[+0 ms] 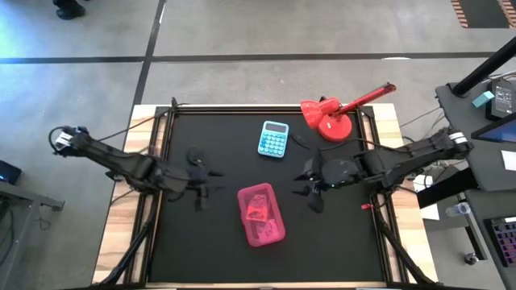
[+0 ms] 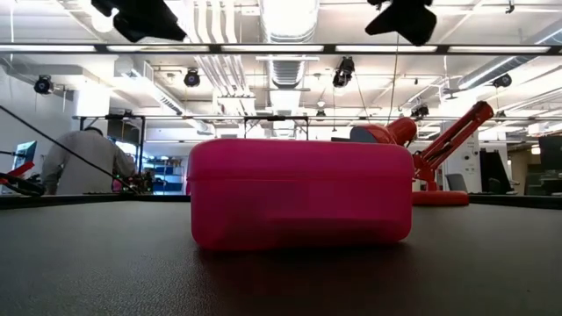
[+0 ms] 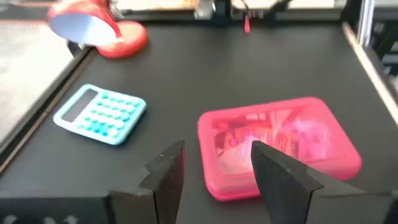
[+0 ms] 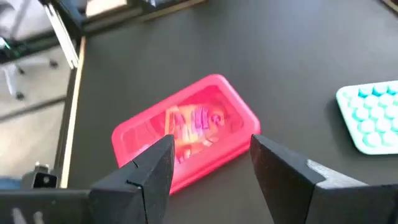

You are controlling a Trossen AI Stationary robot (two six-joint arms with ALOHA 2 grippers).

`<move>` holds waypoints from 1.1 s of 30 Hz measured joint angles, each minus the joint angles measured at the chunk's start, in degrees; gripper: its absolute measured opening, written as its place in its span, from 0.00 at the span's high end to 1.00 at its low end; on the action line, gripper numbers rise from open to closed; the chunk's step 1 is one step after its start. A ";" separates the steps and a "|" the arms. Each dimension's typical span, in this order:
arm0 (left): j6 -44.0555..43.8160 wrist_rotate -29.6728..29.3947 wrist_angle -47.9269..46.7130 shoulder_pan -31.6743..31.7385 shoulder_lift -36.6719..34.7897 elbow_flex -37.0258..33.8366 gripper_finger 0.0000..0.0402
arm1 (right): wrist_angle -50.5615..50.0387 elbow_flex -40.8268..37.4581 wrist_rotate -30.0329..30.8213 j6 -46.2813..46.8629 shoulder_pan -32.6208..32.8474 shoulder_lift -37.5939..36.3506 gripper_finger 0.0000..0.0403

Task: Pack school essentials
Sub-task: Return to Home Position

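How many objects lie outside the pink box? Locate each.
2. Light-blue calculator beyond the pink box; red desk lamp at the far right. Small red bit at right rail: unclear.

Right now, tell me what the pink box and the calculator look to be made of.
The pink box: seemingly translucent plastic, fairly glossy; its contents show dimly through the closed lid. The calculator: probably hard plastic, smooth light-blue shell; the rounded turquoise keys could be rubber, cannot tell.

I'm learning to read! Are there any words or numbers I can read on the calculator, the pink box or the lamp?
None can be read.
Calculator: key marks too small.
Pink box: print on things inside is blurred.
Lamp: no writing shows.
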 joint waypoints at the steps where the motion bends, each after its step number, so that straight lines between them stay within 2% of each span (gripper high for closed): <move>1: 0.01 -0.43 0.30 0.00 -2.13 -0.98 0.58 | 2.11 -2.02 0.38 0.02 0.02 -1.32 0.50; 8: -0.04 -6.55 0.45 0.00 -16.54 -7.47 0.58 | 15.92 -16.98 1.07 3.60 0.02 -10.13 0.50; 13: -0.03 -11.53 0.50 0.00 -25.49 -11.86 0.58 | 18.67 -25.32 6.42 7.79 -0.02 -14.06 0.50; 16: -0.19 -13.39 0.53 0.02 -30.02 -14.76 0.58 | 20.01 -29.10 6.99 8.41 -0.02 -15.87 0.50; 24: -1.86 -16.84 2.01 0.01 -48.67 -21.21 0.58 | 26.78 -36.10 6.92 10.45 -0.02 -19.69 0.50; 27: -1.89 -16.12 3.84 -0.02 -54.29 -24.81 0.58 | 29.07 -37.70 6.27 9.31 -0.02 -20.79 0.50; 30: -1.29 -15.57 8.37 0.00 -54.39 -27.31 0.58 | 33.28 -40.36 5.90 8.06 -0.02 -22.11 0.50; 33: -1.02 -11.42 14.95 -0.05 -52.13 -29.78 0.58 | 42.01 -44.02 5.89 7.89 -0.02 -23.04 0.50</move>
